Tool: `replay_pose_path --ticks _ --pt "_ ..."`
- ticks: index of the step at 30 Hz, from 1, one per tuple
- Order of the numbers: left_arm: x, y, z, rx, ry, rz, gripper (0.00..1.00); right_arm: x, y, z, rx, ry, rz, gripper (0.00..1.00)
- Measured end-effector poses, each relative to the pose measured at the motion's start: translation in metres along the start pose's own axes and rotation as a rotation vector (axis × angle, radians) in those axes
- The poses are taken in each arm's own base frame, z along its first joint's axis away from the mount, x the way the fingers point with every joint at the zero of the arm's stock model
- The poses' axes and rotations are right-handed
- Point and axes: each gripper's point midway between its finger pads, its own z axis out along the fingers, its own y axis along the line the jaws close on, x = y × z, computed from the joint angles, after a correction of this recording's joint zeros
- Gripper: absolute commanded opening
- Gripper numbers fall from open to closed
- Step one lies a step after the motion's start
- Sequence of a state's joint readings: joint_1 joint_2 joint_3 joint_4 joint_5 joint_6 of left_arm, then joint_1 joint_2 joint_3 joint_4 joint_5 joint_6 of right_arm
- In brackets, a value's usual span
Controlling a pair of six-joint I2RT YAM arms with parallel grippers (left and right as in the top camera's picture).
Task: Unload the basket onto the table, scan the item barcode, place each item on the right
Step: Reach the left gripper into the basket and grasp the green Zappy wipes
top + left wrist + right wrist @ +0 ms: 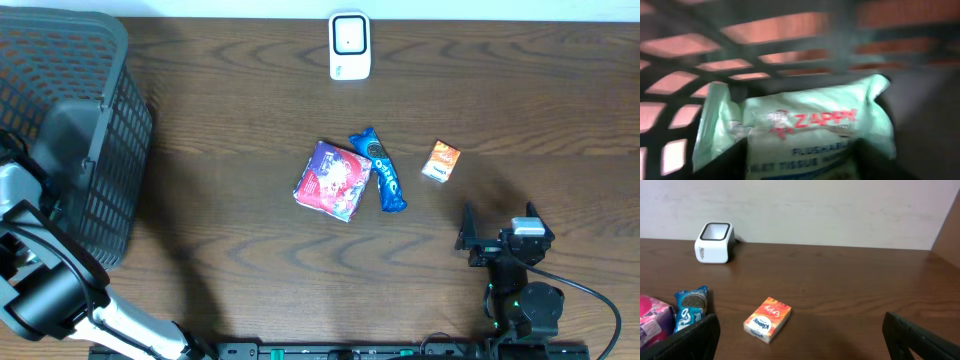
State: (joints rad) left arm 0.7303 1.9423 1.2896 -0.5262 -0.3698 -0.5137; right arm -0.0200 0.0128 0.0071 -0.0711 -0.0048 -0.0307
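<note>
The scan looks unstarted: inside the basket (100,130), your left claw (800,162) straddles the Zappy tissue pack (810,125), and you cannot tell whether it grips. Your right claw (802,337) gapes wide and empty. The lift to the scanner (349,45) is still to do.

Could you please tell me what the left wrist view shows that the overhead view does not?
Only the left wrist: a pale green Zappy tissue pack, flanked by the left gripper. Only the overhead: the white scanner, purple pack, blue Oreo pack, orange pack and the open right gripper. Both: the dark mesh basket, in which the tissue pack lies.
</note>
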Motion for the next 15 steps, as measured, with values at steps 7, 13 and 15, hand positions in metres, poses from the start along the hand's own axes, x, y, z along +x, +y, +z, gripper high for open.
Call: replay_pose_path --ticks 7,13,15 --pt "0.015 -0.022 -0.019 0.176 0.101 0.095 0.06 0.000 0.000 0.000 0.000 0.000 0.000 0.99" --pt "0.039 -0.038 -0.044 0.337 0.204 0.116 0.07 0.000 0.000 0.000 0.000 0.000 0.000 0.99" --pt "0.042 -0.042 -0.061 0.400 0.207 0.117 0.08 0.000 0.000 0.000 0.000 0.000 0.000 0.99"
